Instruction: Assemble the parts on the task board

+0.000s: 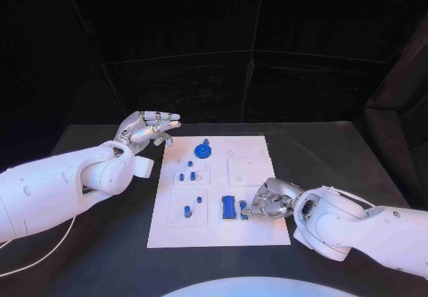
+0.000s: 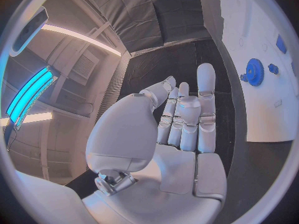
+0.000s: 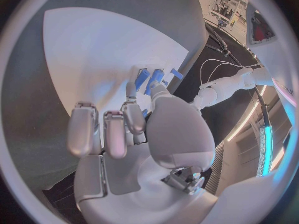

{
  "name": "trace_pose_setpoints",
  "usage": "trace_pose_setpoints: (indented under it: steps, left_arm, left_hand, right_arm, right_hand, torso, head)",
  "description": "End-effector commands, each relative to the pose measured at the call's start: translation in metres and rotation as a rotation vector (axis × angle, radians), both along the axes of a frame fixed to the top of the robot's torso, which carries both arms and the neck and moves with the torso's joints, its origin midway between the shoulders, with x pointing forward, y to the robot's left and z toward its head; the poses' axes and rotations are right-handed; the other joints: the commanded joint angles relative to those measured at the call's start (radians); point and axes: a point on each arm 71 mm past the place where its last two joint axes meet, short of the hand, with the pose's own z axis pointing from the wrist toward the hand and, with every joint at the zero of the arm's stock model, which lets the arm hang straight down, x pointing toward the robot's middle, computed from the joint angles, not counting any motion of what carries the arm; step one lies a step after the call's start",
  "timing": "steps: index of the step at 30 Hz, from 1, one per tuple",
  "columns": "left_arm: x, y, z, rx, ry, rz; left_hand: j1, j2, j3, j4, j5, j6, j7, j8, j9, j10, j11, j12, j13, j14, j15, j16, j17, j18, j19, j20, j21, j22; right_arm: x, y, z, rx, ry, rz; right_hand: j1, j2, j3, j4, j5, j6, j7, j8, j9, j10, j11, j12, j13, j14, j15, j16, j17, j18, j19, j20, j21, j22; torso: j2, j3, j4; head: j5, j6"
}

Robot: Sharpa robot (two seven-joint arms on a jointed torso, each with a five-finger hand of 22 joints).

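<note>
Task board: I see the white task board (image 1: 254,232) lying in the middle of the black table (image 1: 347,154), long side running away from me.
Blue gear: a round blue gear (image 1: 203,150) sits on the far end of the board; my left wrist view shows it too (image 2: 254,72), with a small blue piece just beside it.
Small parts: two short blue pegs (image 1: 187,177) stand in a recessed square near the board's middle; two more blue pegs stand in the square nearer me.
Blue blocks: a long blue block (image 1: 228,206) lies on the near part of the board, and a second blue block (image 1: 243,209) shows just beside it, by my right hand's fingertips.
Left hand: my left hand (image 1: 147,129) hangs above the table off the board's far left corner, one finger bent, the others nearly straight, holding nothing, well apart from the gear.
Right hand: my right hand (image 1: 268,201) is raised over the near right part of the board, fingers curled toward the second block; I cannot tell whether they actually grip it.
</note>
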Motion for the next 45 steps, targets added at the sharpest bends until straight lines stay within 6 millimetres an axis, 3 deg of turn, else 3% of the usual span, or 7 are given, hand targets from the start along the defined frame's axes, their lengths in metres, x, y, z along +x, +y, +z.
trace_pose_setpoints:
  steps: [1, 30, 36, 44, 45]
  left_arm:
    - [0.0, -0.001, 0.001, -0.008, -0.002, -0.011]
    - [0.001, -0.002, 0.001, -0.006, -0.001, -0.01]
    - [0.001, -0.001, 0.001, -0.005, -0.001, -0.008]
    - [0.002, -0.001, 0.001, -0.006, -0.008, -0.003]
    - [0.002, -0.002, 0.001, -0.01, -0.007, -0.002]
  left_hand:
    - [-0.001, 0.007, -0.005, -0.001, -0.001, -0.005, 0.003, 0.004, 0.0, -0.006, -0.002, 0.007, 0.0, -0.008, -0.002, -0.003, -0.001, 0.013, -0.001, 0.002, -0.006, -0.002]
    - [-0.001, 0.007, -0.005, -0.001, -0.001, -0.005, 0.003, 0.004, 0.0, -0.006, -0.002, 0.007, 0.0, -0.008, -0.002, -0.003, -0.001, 0.013, -0.001, 0.002, -0.006, -0.002]
    - [-0.001, 0.007, -0.005, -0.001, -0.001, -0.005, 0.003, 0.004, 0.0, -0.006, -0.002, 0.007, 0.0, -0.008, -0.002, -0.003, -0.001, 0.013, -0.001, 0.002, -0.006, -0.002]
    - [-0.008, 0.006, -0.011, 0.003, -0.001, -0.008, 0.005, 0.003, -0.001, -0.01, -0.001, 0.008, 0.0, -0.008, -0.001, -0.002, -0.003, 0.013, -0.001, 0.003, -0.008, -0.003]
    - [-0.012, 0.005, -0.013, 0.006, -0.001, -0.009, 0.005, 0.002, -0.001, -0.01, 0.0, 0.008, 0.0, -0.009, 0.0, -0.002, -0.004, 0.013, -0.001, 0.003, -0.009, -0.004]
  right_arm:
    - [-0.002, 0.004, 0.0, 0.008, 0.009, 0.066]
    - [0.013, 0.006, -0.01, -0.04, 0.003, 0.056]
    - [0.011, 0.005, -0.005, 0.017, -0.032, 0.043]
    - [0.014, -0.005, 0.006, 0.267, -0.081, -0.003]
    - [0.019, -0.009, 0.01, 0.324, -0.098, -0.022]
  right_hand:
    - [0.009, 0.004, -0.006, -0.001, 0.004, -0.005, -0.001, 0.001, 0.002, 0.0, 0.004, 0.0, -0.001, 0.066, -0.001, -0.003, 0.056, -0.016, 0.001, 0.002, -0.002, 0.001]
    - [0.098, 0.048, -0.03, -0.055, 0.009, 0.001, -0.004, 0.003, 0.007, 0.0, 0.002, 0.002, 0.003, 0.067, -0.002, -0.002, 0.059, -0.017, 0.002, 0.001, 0.0, 0.007]
    - [0.067, 0.047, -0.063, -0.039, 0.007, 0.001, -0.001, 0.002, 0.008, 0.001, 0.004, 0.003, 0.004, 0.067, -0.001, -0.002, 0.06, -0.017, 0.002, 0.002, 0.0, 0.008]
    - [0.071, 0.041, -0.108, -0.035, 0.012, -0.095, 0.032, -0.053, -0.013, -0.045, 0.032, -0.082, -0.056, 0.06, 0.02, -0.018, 0.032, -0.013, -0.01, 0.016, -0.015, -0.017]
    - [0.086, 0.049, -0.114, -0.041, 0.012, -0.114, 0.04, -0.064, -0.017, -0.099, 0.04, -0.197, -0.141, 0.039, 0.028, -0.066, -0.049, 0.006, -0.051, 0.023, -0.074, -0.115]
  torso:
    - [0.0, -0.0002, 0.0004]
    - [0.0, -0.0002, 0.0031]
    - [-0.001, 0.0012, -0.0024]
    - [-0.003, -0.0007, -0.0014]
    - [-0.004, -0.0009, -0.0013]
  head:
    - [-0.002, 0.001]
    - [0.002, -0.002]
    - [0.006, 0.003]
    - [-0.002, 0.018]
    - [-0.004, 0.023]
